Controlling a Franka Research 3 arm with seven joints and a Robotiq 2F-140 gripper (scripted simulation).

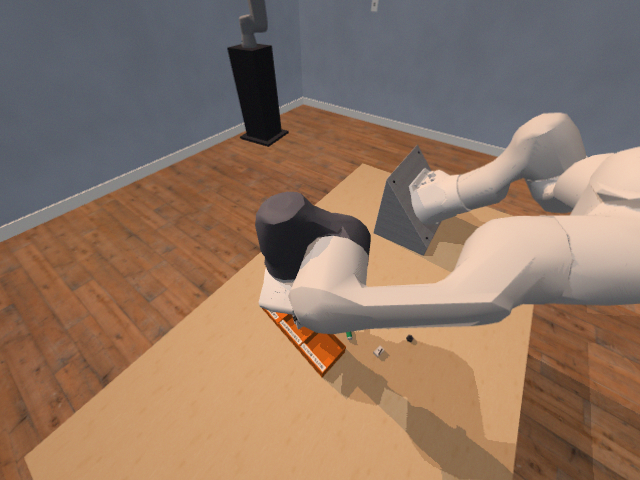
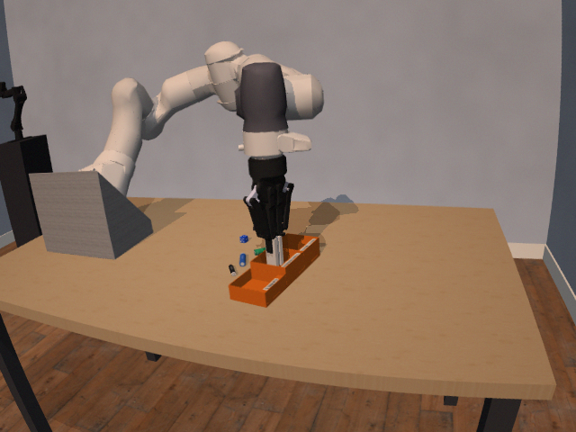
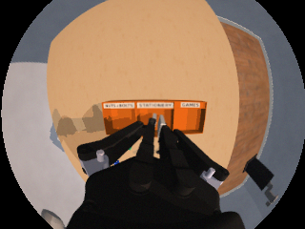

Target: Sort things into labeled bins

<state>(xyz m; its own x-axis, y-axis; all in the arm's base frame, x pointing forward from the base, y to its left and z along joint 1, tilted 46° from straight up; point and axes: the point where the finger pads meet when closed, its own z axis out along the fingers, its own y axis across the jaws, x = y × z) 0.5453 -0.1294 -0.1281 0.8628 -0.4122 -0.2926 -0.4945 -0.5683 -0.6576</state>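
Three orange bins stand in a row: NUTS+BOLTS (image 1: 325, 350) (image 3: 111, 125), STATIONERY (image 1: 290, 332) (image 3: 143, 114) and GAMES (image 2: 248, 295) (image 3: 194, 123). My gripper (image 2: 274, 263) (image 3: 156, 119) is shut, with nothing seen between its fingers. Its tips are at the STATIONERY bin, close to the GAMES divider. Beside the bins lie a green cylinder (image 1: 349, 334) (image 2: 259, 251), a blue cylinder (image 2: 242, 259), a black cylinder with a pale end (image 2: 231, 270) and a blue die (image 2: 243, 238). A white piece with a dark mark (image 1: 378, 351) and a small black piece (image 1: 409, 338) lie farther off. The arm hides part of the bins in the top view.
A grey wedge-shaped block (image 1: 408, 222) (image 2: 74, 213) stands on the table (image 1: 206, 403) (image 2: 395, 301) by the arm's base. A black pedestal (image 1: 255, 93) (image 2: 11, 200) with another arm stands off the table.
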